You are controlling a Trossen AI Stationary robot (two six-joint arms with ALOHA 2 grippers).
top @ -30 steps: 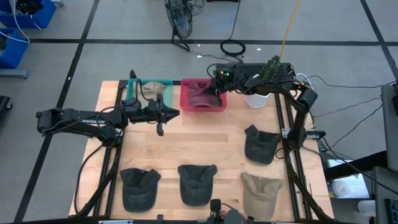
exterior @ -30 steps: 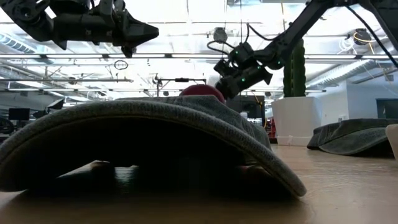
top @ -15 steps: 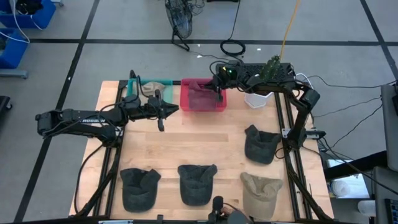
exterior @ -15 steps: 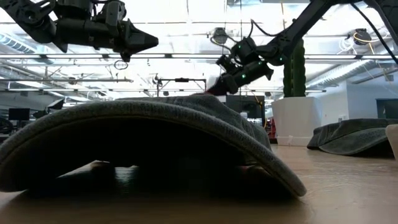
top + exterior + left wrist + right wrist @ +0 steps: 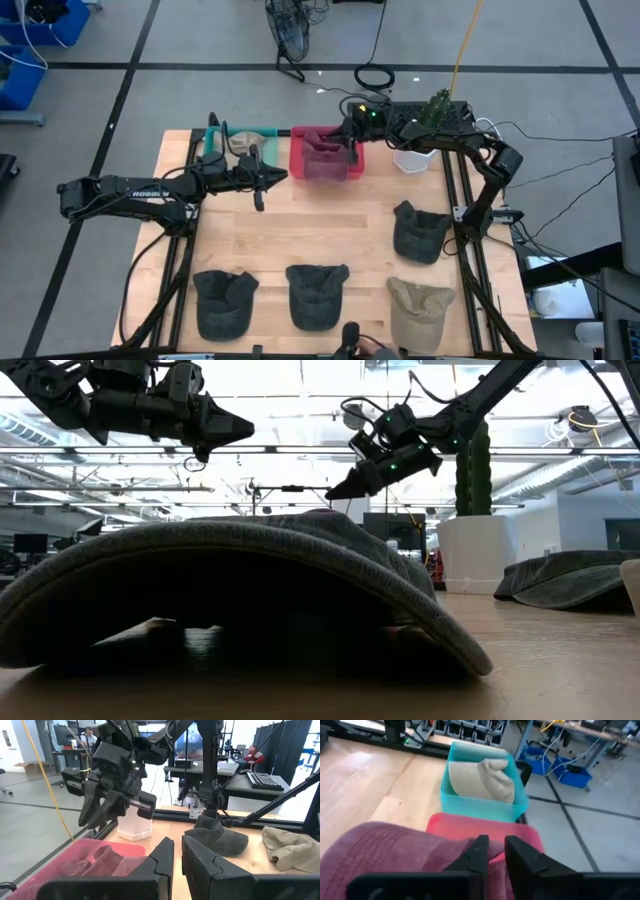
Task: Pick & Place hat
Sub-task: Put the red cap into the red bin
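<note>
Along worktop's far edge, maroon hat (image 5: 322,158) lying in pink bin (image 5: 300,166), directly beneath right gripper (image 5: 349,152), jaws pressed nearly together, empty.

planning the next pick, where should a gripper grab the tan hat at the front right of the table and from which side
Probably from straight above, pinching the raised fabric of the crown on the tan hat. It lies flat on the table with its crown up, so there is soft cloth to gather there, while the brim hugs the wood and offers little edge.
</note>
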